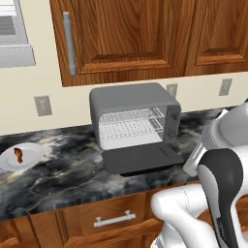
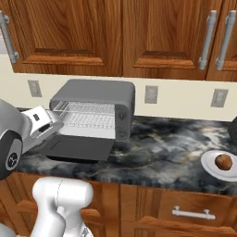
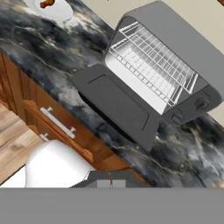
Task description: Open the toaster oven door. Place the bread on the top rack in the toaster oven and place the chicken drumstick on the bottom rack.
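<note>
The grey toaster oven (image 1: 133,97) stands at the back of the dark marble counter. Its door (image 1: 140,159) lies folded down flat in front of it. Inside, the top rack (image 1: 128,117) and the bottom rack (image 1: 127,131) are both bare. The chicken drumstick (image 1: 18,155) rests on a white plate (image 1: 29,159) to the oven's left. A brown round bread (image 2: 224,161) sits on another white plate (image 2: 210,167) far to the right. My gripper (image 3: 110,182) is shut and holds nothing. It hovers in front of the counter edge, short of the door (image 3: 116,105).
Wooden wall cabinets (image 1: 126,38) hang above the oven. A drawer with a silver handle (image 1: 115,219) runs under the counter edge. Wall outlets (image 2: 151,94) flank the oven. A dark object (image 2: 233,134) shows at the right edge of the counter.
</note>
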Controlling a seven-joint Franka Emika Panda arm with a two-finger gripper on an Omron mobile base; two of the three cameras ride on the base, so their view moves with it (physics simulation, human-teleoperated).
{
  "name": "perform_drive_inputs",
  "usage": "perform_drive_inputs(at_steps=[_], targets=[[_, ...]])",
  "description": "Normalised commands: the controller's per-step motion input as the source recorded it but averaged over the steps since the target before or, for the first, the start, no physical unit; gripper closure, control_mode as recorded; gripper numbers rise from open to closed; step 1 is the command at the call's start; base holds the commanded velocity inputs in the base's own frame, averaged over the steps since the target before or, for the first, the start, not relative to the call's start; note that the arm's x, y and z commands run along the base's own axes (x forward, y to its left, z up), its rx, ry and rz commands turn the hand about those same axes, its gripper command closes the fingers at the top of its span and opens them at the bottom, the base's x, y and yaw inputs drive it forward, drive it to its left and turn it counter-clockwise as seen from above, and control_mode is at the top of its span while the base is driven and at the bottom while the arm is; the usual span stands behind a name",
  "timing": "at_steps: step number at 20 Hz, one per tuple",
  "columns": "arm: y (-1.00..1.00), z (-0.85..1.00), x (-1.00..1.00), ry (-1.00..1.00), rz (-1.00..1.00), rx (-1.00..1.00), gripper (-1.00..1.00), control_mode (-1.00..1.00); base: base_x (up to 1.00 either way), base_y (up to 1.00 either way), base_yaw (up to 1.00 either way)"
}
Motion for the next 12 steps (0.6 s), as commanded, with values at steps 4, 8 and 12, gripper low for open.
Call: perform_drive_inputs(at_steps=[4, 8, 12], targets=[[0.0, 0.0, 0.0, 0.0, 0.0, 0.0, 1.0, 1.0, 0.0, 0.51, 0.0], [0.0, 0.0, 0.0, 0.0, 0.0, 0.0, 1.0, 1.0, 0.0, 0.48, 0.0], [0.0, 0.0, 0.0, 0.0, 0.0, 0.0, 1.0, 1.0, 0.0, 0.48, 0.0]])
